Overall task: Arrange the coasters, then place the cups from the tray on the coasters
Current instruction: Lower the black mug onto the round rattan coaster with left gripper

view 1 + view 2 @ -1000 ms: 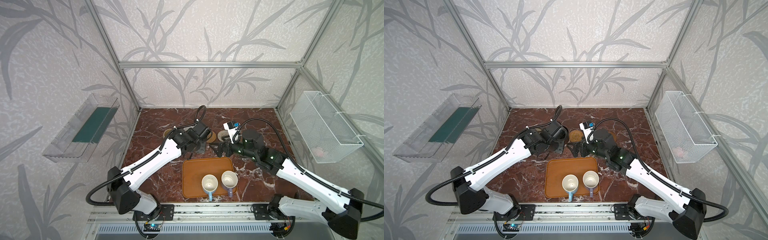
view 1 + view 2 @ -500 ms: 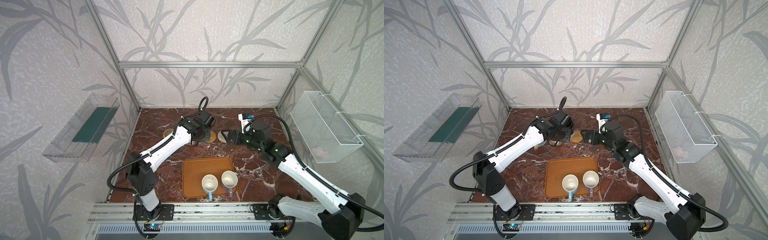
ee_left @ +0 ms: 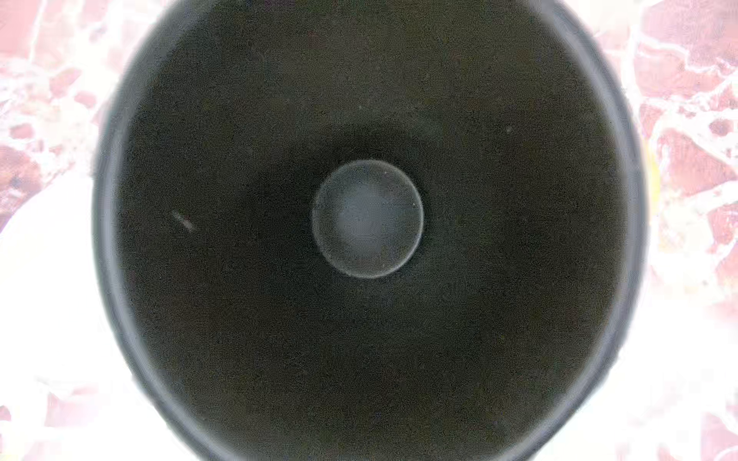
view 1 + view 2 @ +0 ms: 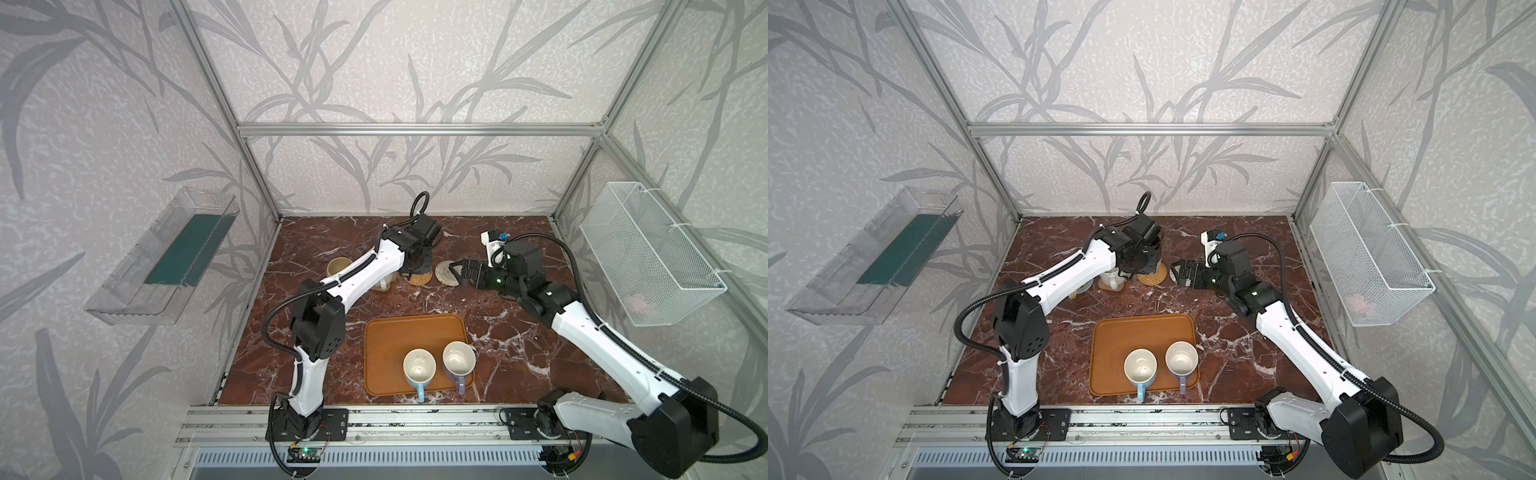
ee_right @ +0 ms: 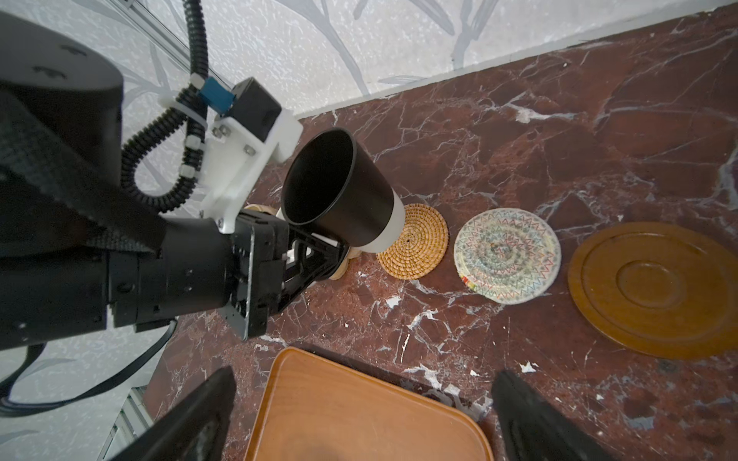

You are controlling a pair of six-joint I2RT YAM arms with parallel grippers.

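On red-brown marble tabletop (image 4: 316, 245), clamped black mug (image 5: 339, 191) in left gripper (image 5: 319, 249) by golden woven rattan coaster (image 5: 419, 247); held right gripper (image 5: 365, 375) wide.

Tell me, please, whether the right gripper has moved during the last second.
Yes. The right gripper has pulled away from the far edge of the tray, toward the back wall.

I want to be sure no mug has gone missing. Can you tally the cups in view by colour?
black cup: 1
light blue cup, on the tray: 1
lavender cup, on the tray: 1
beige-yellow cup: 1
white cup, partly hidden under the left arm: 1
Total: 5
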